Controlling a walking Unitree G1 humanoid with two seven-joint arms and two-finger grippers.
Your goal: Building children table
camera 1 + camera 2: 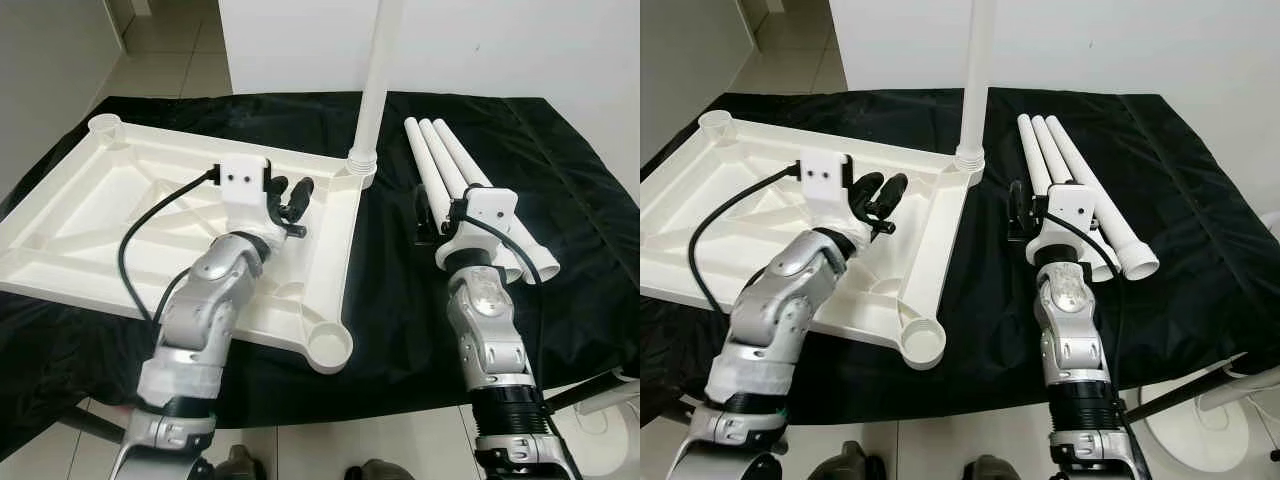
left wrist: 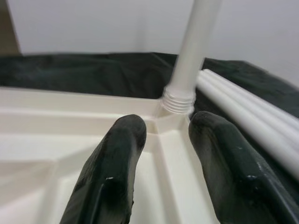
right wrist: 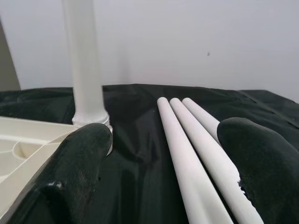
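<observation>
Grippers apart-fingered over an upturned tabletop and loose legs.

We see the left gripper (image 1: pixel 290 197) aimed at one o'clock toward the standing leg (image 1: pixel 376 80) in the tabletop (image 1: pixel 70 215); the right gripper (image 3: pixel 163 158), spread, hovers beside three legs (image 1: pixel 445 160).

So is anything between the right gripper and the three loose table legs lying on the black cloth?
Nothing visible does. The right gripper is open and aimed along the three loose legs, with only black cloth between its fingers and them. The leg already standing in the tabletop's corner socket is off to one side.
</observation>
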